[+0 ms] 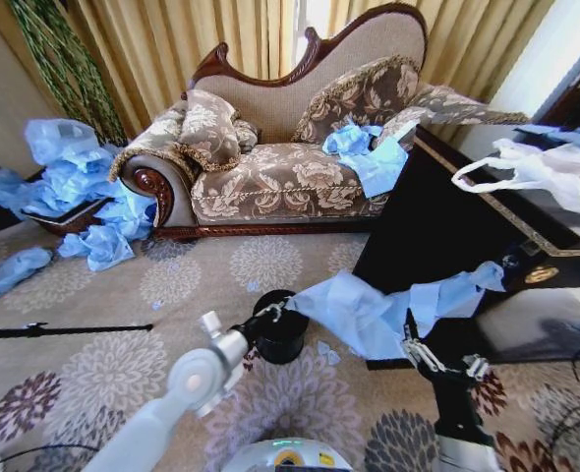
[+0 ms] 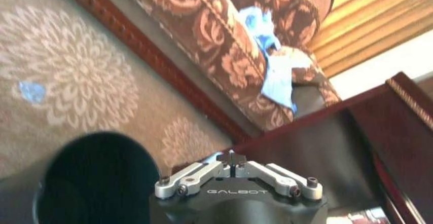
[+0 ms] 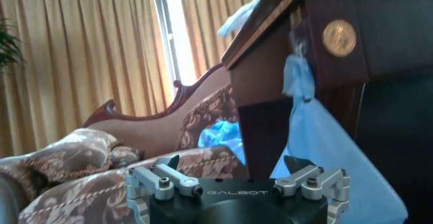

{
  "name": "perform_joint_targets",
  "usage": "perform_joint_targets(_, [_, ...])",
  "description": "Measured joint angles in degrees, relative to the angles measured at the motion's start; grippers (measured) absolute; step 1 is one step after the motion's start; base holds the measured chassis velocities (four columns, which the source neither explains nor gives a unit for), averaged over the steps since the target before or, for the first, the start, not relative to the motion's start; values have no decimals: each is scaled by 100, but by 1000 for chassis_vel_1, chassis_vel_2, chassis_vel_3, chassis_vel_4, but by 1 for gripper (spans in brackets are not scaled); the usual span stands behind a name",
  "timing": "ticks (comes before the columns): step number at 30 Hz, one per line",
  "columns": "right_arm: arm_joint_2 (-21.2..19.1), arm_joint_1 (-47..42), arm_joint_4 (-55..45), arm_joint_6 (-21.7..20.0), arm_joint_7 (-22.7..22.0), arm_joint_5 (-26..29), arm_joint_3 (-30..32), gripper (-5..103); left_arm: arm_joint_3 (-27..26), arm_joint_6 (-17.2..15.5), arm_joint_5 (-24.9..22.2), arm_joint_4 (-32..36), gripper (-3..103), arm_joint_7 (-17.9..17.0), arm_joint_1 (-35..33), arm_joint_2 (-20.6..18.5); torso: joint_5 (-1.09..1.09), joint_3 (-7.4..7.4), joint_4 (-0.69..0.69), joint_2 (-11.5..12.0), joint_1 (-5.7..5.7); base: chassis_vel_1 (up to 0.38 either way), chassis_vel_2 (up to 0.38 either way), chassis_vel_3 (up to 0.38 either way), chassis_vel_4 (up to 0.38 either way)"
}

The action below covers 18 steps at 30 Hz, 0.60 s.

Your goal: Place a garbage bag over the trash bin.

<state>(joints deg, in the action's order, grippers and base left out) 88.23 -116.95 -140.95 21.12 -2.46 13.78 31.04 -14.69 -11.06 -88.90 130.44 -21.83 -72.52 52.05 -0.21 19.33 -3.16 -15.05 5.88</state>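
The black trash bin (image 1: pixel 280 336) stands on the carpet just ahead of me; in the left wrist view the bin (image 2: pixel 95 181) lies close beside the gripper. My left gripper (image 1: pixel 272 313) is over the bin's rim, its jaws (image 2: pixel 232 156) shut on one corner of the light-blue garbage bag (image 1: pixel 369 313). The bag stretches rightward in the air to the dark cabinet's front edge, where its far end (image 1: pixel 489 275) hangs. My right gripper (image 1: pixel 418 347) is under the bag's lower edge and stands open (image 3: pixel 233 164), with the bag (image 3: pixel 325 143) hanging beside one finger (image 3: pixel 297 164).
A dark wooden cabinet (image 1: pixel 437 216) stands at the right with a white loop-handled bag (image 1: pixel 546 177) on top. The sofa (image 1: pixel 280 177) lies ahead with blue bags (image 1: pixel 369 157) on its seat. More blue bags (image 1: pixel 74 187) are piled at the left. A black rod (image 1: pixel 64 330) lies on the carpet.
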Motion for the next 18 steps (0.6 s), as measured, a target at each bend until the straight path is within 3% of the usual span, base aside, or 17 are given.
perform_joint_targets(7, [-93,169,924,-174,538,-21,-390,100,-555,-7,-616,151,0,-182,84,-299,0,1,-2,0,0,0,0,0,0])
perform_joint_targets(15, [-123,671,2106,-188,926,-396,-1016,100,-412,-43,-694,-27,0,-243,324,-475,0,1,-1,1,1,0,0,0,0])
perform_joint_targets(18, [-228,890,2356,-218,1096,-406,-1137,100,-280,-98,-696,-54,0,-244,431,-596,-11,0,0,1,0,0,0,0,0])
